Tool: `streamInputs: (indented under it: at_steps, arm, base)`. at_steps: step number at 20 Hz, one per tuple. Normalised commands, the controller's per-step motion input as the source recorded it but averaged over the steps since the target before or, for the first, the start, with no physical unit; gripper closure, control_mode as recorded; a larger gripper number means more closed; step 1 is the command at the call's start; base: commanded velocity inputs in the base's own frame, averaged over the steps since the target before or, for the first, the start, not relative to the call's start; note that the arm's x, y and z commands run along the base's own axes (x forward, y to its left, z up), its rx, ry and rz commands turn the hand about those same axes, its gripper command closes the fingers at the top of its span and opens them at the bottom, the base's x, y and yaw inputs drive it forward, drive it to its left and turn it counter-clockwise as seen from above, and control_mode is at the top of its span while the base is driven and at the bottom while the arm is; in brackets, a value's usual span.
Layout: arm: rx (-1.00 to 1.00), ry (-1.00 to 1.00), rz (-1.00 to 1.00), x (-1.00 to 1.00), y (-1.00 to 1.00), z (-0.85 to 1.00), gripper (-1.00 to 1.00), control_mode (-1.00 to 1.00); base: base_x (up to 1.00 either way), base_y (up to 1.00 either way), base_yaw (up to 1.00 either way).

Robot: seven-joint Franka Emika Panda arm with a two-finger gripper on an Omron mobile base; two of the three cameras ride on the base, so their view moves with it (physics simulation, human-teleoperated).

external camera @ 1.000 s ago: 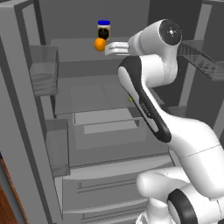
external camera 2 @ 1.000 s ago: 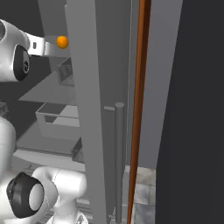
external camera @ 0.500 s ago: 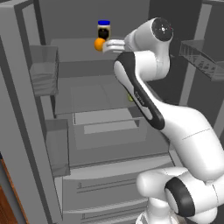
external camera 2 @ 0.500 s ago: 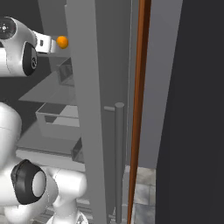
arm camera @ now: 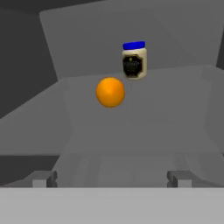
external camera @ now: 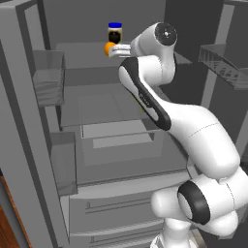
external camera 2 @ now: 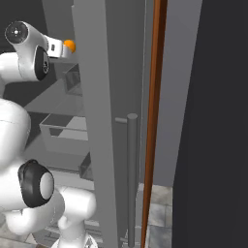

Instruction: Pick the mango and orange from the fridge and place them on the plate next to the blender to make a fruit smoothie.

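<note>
The gripper (arm camera: 112, 178) has its two fingertips (arm camera: 43, 178) set wide apart with nothing between them, pointing into the fridge (external camera: 29, 121) along an upper shelf. Ahead of them, at about 12 o'clock in the hand view and not yet between the tips, sits the orange (arm camera: 110, 92), resting on the grey shelf near its back. Just behind it, toward 1 o'clock, stands a blue-lidded jar (arm camera: 134, 60) with a dark label, close to the fruit but apart from it. The orange looks light, firm and smooth, so it will likely roll if nudged; the sound hold is across its widest middle, one fingertip on each side. It is a plain, bright orange ball, evenly coloured, with no stalk or mark to be made out.
</note>
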Motion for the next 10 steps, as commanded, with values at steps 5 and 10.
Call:
streamInputs:
  at_steps: [5, 10]
  arm:
    - [0.00, 0.00, -0.06, 0.48, 0.17, -0.04, -1.00, -1.00]
    - [0.00, 0.01, -0.06, 0.52, 0.07, 0.00, -1.00, -1.00]
  base:
    - [0.00, 0.00, 0.00]
    - [0.00, 0.00, 0.00]
